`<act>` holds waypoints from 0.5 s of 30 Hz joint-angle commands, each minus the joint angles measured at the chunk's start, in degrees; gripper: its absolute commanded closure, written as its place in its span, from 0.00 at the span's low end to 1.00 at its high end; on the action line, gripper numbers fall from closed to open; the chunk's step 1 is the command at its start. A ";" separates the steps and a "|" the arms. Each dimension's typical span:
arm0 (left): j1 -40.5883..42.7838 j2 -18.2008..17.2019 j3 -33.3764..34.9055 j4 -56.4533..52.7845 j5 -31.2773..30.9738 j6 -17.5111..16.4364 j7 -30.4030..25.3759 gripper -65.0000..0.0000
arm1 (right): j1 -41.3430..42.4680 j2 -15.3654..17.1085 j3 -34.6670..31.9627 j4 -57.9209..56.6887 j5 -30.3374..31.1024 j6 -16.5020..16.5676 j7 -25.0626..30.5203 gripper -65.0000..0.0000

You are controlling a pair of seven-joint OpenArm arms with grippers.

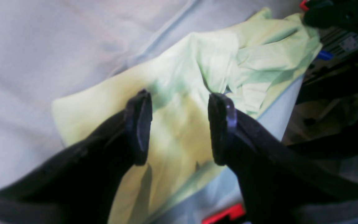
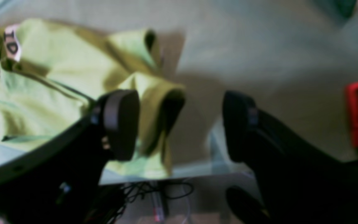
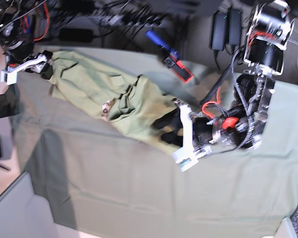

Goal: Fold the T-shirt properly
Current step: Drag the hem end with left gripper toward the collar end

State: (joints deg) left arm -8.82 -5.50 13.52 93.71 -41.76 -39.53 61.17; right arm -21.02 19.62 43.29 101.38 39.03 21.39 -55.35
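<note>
i find the t-shirt rumpled across the far side of the table cloth. my left gripper stands part open, empty, over its near end. my right gripper gapes wide just beside a sleeve, gripping nothing.

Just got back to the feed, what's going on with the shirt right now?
The T-shirt lies rumpled and stretched out along the far side of the table cloth, not folded yet. The left gripper hangs over one end of it with jaws open and nothing between them. The right gripper is at the other end, by the table's edge, also open and empty, with one finger over a sleeve. The white tag shows near the collar.
</note>
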 commanded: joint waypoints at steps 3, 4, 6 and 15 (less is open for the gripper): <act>-0.48 -0.70 -0.04 0.94 -1.77 -0.47 -1.11 0.50 | 0.37 -0.39 0.46 -0.79 0.66 0.52 1.70 0.36; -0.20 -0.92 -0.04 0.94 -1.97 -0.47 -1.09 0.50 | 0.37 -0.66 0.46 -1.55 0.70 0.55 2.01 0.36; 0.33 -1.07 -0.04 0.94 -2.78 -0.47 -1.09 0.50 | 0.70 -0.72 0.44 -3.85 0.90 0.57 2.38 0.36; 0.26 -1.07 -0.37 0.94 -2.78 -0.47 -1.16 0.50 | 2.58 -0.72 -1.20 -12.20 6.47 4.61 2.58 0.36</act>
State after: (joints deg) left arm -7.33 -6.66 13.26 93.69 -43.31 -39.53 61.23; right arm -18.26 18.09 42.02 88.86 44.95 22.92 -52.10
